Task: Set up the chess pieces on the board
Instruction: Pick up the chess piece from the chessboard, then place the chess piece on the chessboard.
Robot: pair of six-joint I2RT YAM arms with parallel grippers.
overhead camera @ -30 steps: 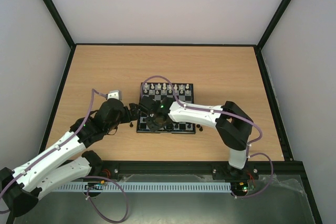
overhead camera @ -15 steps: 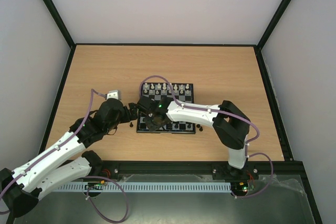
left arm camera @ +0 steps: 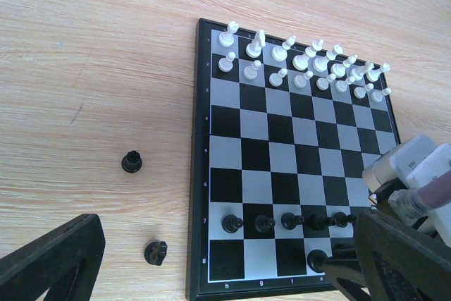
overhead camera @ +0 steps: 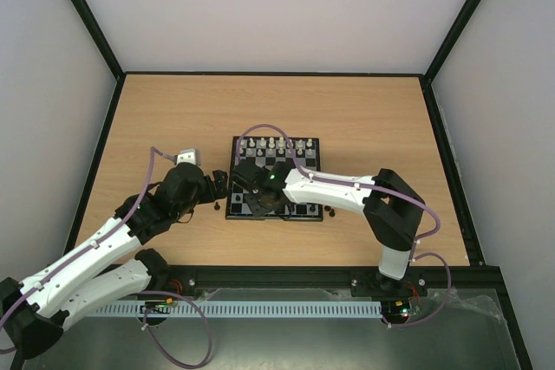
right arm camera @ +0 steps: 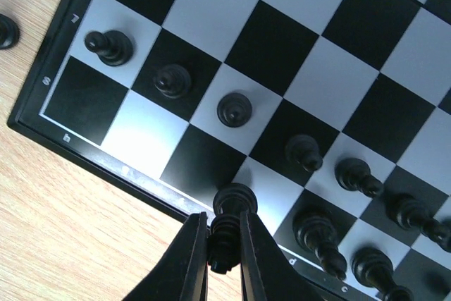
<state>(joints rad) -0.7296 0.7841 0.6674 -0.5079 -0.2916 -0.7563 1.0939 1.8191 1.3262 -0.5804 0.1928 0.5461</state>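
Chess pieces stand on the board, the right tool clamped on one black piece at bottom centre, the left tool spread wide, empty.

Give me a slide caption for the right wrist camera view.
Right pincer grips a black chess piece at the edge row of the board, beside a row of black pawns.

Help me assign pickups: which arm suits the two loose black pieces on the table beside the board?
Left. The open left hand hovers by the two black chess pieces on the wooden table; the right hand is shut on a black piece over the checkered board.
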